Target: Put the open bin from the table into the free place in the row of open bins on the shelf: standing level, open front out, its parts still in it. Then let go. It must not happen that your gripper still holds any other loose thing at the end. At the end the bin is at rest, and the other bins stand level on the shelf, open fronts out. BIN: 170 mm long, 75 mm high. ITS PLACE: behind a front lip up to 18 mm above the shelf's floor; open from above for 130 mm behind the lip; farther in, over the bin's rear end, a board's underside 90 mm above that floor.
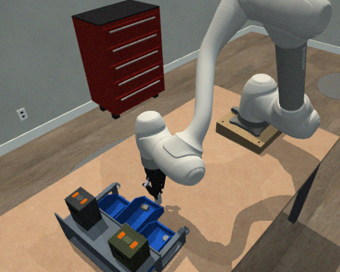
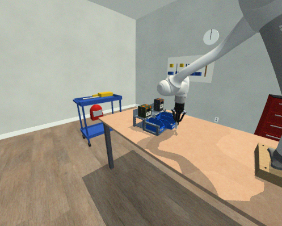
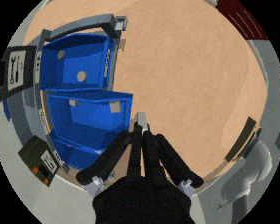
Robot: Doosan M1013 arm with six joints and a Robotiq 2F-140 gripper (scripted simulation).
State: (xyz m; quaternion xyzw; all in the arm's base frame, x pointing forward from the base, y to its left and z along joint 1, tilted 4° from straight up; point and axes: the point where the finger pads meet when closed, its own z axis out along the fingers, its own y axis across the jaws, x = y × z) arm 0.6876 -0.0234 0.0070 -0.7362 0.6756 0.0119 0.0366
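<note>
Pushing stage, probably, at the blue open-fronted middle bin (image 1: pixel 136 216) (image 2: pixel 169 122) (image 3: pixel 86 120)
End effector (image 1: pixel 158 199) (image 2: pixel 176 125) (image 3: pixel 140 117) closed, empty; next, likely nudge it inward.

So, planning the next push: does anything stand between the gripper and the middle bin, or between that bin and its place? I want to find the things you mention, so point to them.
Nothing visible between the shut gripper (image 1: pixel 158 198) (image 2: pixel 176 125) (image 3: pixel 141 120) and the middle bin (image 1: pixel 135 219) (image 2: pixel 169 121) (image 3: pixel 86 120), jutting forward; the shelf's front lip (image 3: pixel 114 59) may block it from beneath.

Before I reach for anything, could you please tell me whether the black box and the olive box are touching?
Apart: the top view shows a bare stretch of the grey board between the black box and the olive box.
</note>
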